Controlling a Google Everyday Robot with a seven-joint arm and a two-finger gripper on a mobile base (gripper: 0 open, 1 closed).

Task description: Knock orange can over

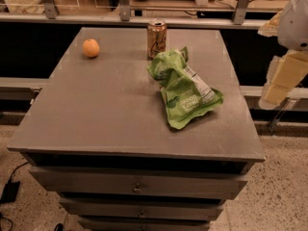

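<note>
- Nearest to me I see the speckled floor, with a black cable lying at the lower left beside the cabinet.
- Above that are the drawers, stacked under the front edge and each with a small pull at the middle.
- The grey cabinet top takes up most of my view, flat and matte.
- The green snack bag lies crumpled on it, right of centre, with its far end reaching toward the back edge.
- The gripper hangs off the right side of the cabinet, out past its edge and above the floor, well apart from everything on the top. I see pale cream parts under a white arm housing, but I cannot tell whether it is open or closed, and it holds nothing I can see.
- The orange fruit sits alone at the far left of the top.
- The orange can stands upright near the back edge, about mid-width. It is just behind the far tip of the bag, and I cannot tell if they touch.
- Behind the cabinet a metal rail runs across my view.
</note>
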